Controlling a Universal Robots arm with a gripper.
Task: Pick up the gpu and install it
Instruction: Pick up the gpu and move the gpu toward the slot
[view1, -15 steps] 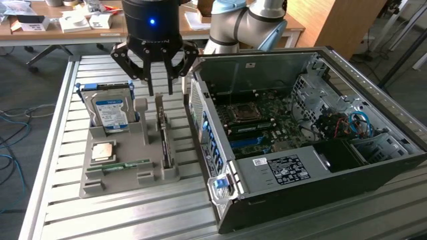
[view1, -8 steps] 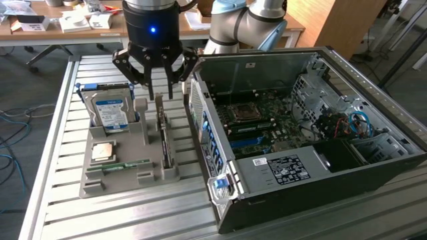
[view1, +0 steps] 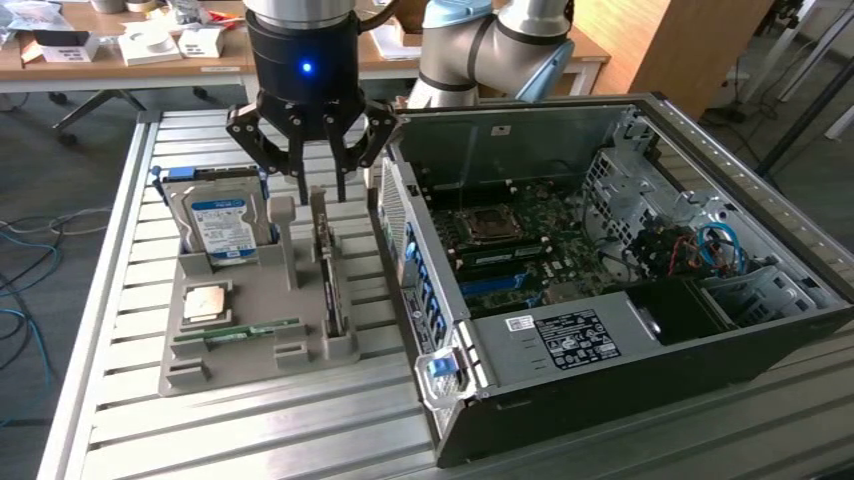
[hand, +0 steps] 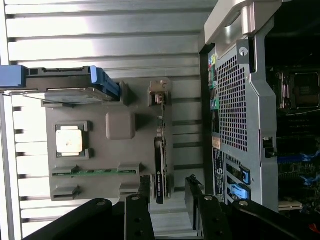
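I see the gripper (view1: 320, 195) part open and holding nothing, its jaws either side of one end of the gpu (view1: 327, 275). The card stands on edge in the grey tray (view1: 200, 375).

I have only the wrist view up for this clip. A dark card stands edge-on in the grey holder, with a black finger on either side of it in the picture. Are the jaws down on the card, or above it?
Observer: Above it, as far as the exterior view shows. The open jaws hang over the gpu, which stands in its slot in the holder. Nothing is gripped.
Operator: Is the case open on the side where the card would go in?
Observer: Yes. The computer case lies open side up, on the exterior view's right of the holder, and its motherboard is exposed.
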